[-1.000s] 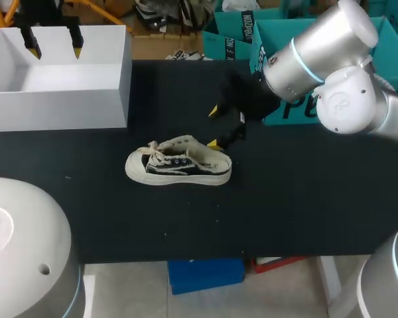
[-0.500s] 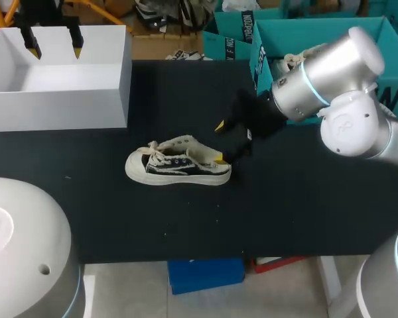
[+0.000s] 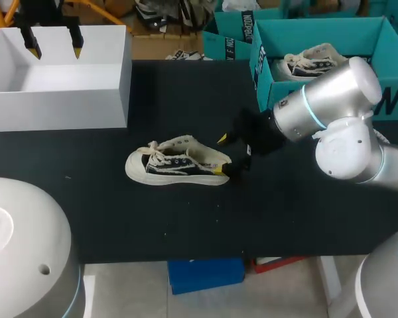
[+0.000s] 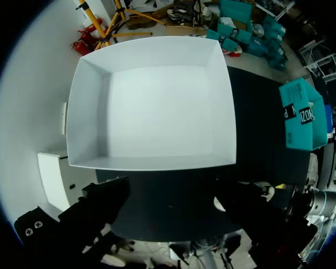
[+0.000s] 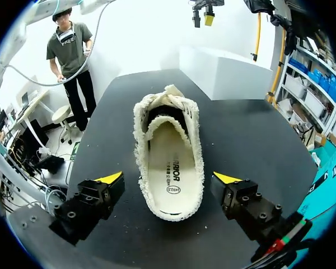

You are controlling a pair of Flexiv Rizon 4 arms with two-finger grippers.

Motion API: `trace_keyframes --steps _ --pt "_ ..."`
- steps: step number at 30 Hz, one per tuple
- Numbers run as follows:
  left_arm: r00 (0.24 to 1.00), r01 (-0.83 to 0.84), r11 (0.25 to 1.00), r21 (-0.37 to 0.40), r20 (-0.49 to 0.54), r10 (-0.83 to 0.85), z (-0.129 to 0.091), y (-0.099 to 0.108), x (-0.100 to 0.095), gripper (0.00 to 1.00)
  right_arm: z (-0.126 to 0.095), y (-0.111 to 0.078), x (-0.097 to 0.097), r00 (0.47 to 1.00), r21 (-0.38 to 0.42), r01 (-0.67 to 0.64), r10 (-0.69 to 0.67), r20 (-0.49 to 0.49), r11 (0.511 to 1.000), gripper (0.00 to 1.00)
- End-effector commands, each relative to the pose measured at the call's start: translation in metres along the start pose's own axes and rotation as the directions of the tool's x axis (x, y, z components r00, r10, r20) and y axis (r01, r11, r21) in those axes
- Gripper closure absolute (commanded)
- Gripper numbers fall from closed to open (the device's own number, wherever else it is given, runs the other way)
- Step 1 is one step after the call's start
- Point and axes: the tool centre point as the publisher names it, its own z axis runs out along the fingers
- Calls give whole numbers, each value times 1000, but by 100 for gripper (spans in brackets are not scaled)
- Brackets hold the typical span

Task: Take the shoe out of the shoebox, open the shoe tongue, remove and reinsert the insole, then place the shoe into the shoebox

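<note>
Right gripper (image 5: 168,178), spread wide and empty astride the heel of the shoe (image 5: 168,148), could shove it askew rather than grip if one tip touches first.

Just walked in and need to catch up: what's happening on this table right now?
The shoe sits on the black table, outside the empty white shoebox. The right gripper is open, one finger either side of the shoe's heel, not gripping. The left gripper hangs open above the shoebox.
</note>
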Motion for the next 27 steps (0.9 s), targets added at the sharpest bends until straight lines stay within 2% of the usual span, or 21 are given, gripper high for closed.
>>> trace_keyframes --steps 1,14,27 --pt "1000 1 1000 -1 2 -1 -1 1 0 0 8 -6 -3 1000 -11 -1 1 4 1000 0" --pt "1000 1 1000 -1 2 -1 -1 1 0 0 25 -23 -5 1000 -31 -23 23 -5 999 0" --pt "1000 1 1000 -1 2 -1 -1 1 0 0 39 -27 -4 999 -54 -41 41 -4 998 0"
